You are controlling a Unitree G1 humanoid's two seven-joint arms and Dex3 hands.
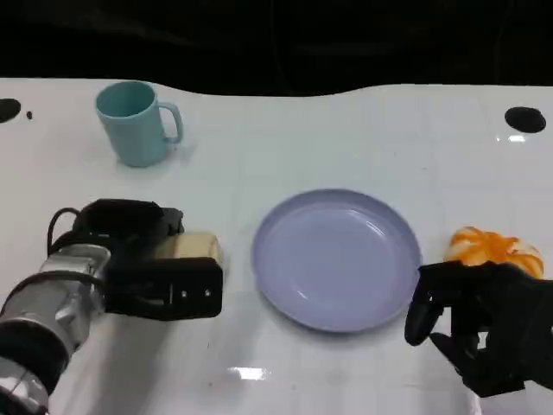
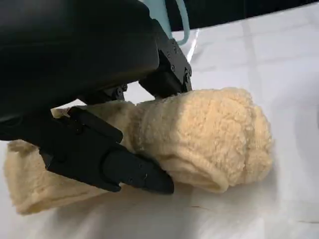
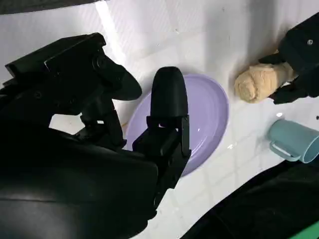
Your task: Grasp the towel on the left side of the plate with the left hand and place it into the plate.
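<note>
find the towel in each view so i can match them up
head view: the towel lies left of the plate, partly under the left hand.
left wrist view: it sits mid-picture, the hand's fingers closed around it.
right wrist view: it is at the upper right, beside the plate.
shared landmark: the teal mug.

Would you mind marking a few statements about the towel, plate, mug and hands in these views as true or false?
1. The plate holds nothing. True.
2. The left hand has its fingers around the towel. True.
3. The mug lies tipped on its side. False: it stands upright, beyond the left hand.
4. The towel already lies in the plate. False: it lies on the table, left of the plate.
5. The right hand holds the orange object. False: it holds nothing.
</note>
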